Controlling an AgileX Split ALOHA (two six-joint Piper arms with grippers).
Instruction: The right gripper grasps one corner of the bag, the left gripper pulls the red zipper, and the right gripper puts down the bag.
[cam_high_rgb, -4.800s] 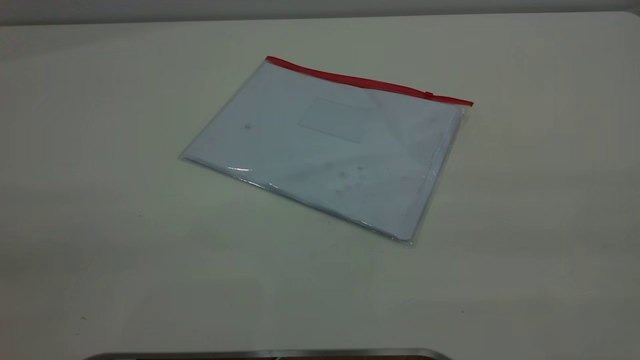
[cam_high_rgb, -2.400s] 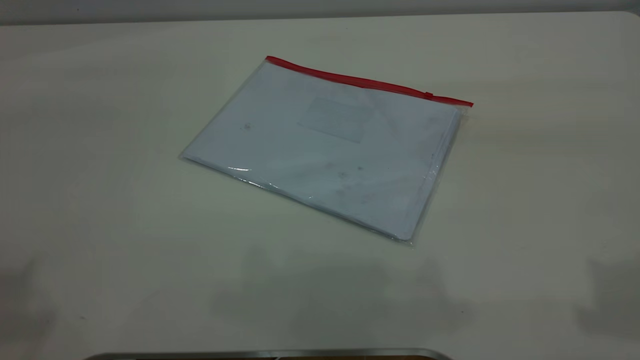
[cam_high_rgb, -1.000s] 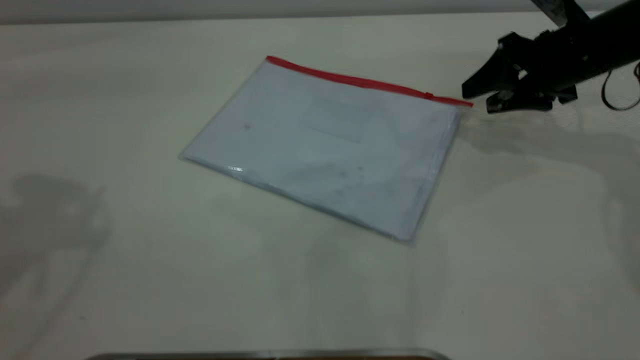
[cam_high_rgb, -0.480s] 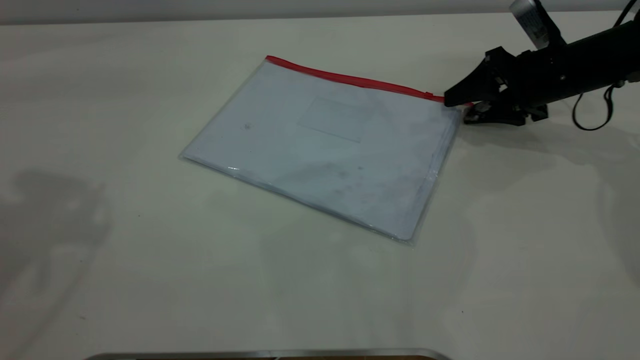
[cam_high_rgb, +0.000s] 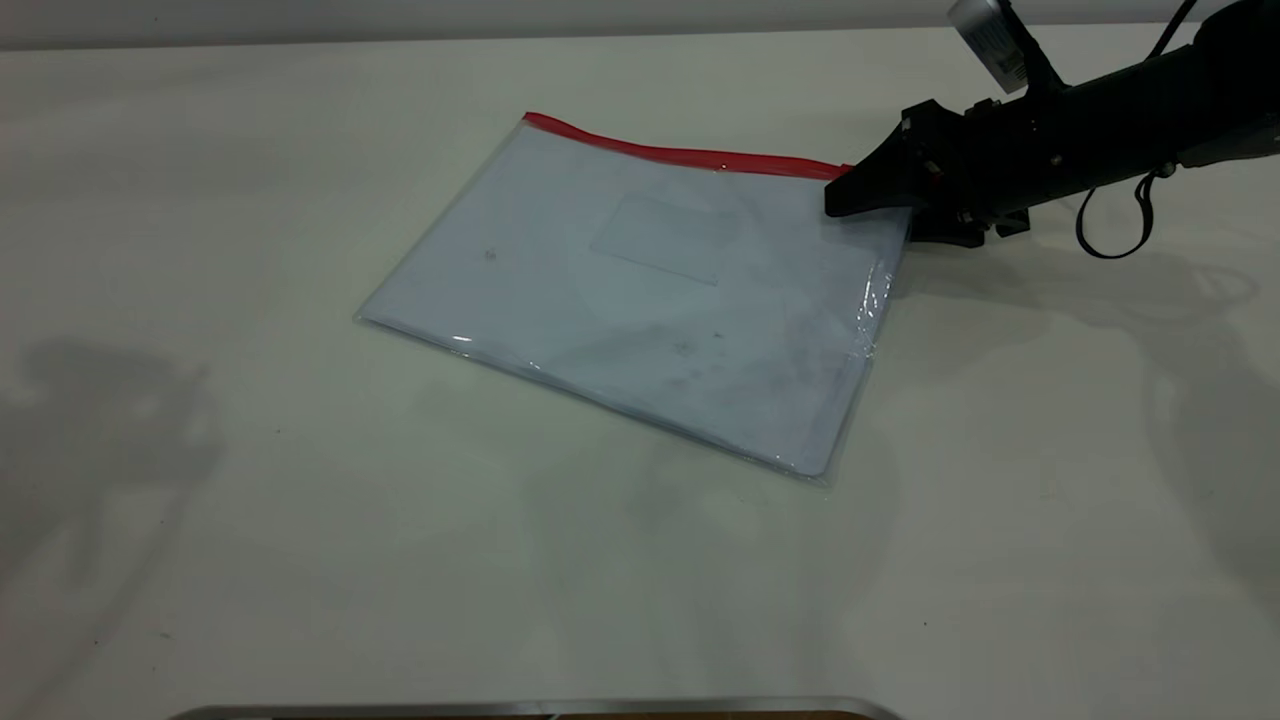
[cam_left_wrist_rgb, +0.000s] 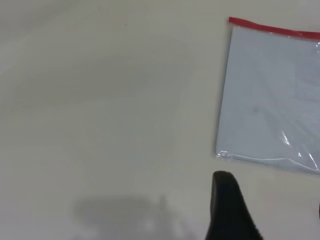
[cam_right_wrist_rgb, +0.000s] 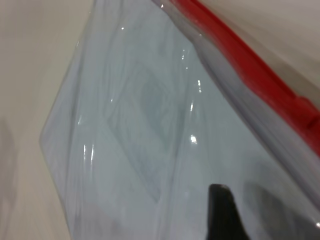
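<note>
From outside, the bag (cam_high_rgb: 640, 290) lies flat on the table (cam_high_rgb: 250, 500), and the right gripper (cam_high_rgb: 850, 195) has its jaws around the corner of the bag (cam_high_rgb: 880, 215) at the red zipper (cam_high_rgb: 680, 155) end, can't tell if clamped. Left wrist view: only one left gripper finger (cam_left_wrist_rgb: 227, 210) shows, near the bag's other end. Right wrist view just shows wrinkled plastic and the red strip.

Pale table (cam_high_rgb: 300, 560); clear bag (cam_high_rgb: 640, 290) lying flat on it.
</note>
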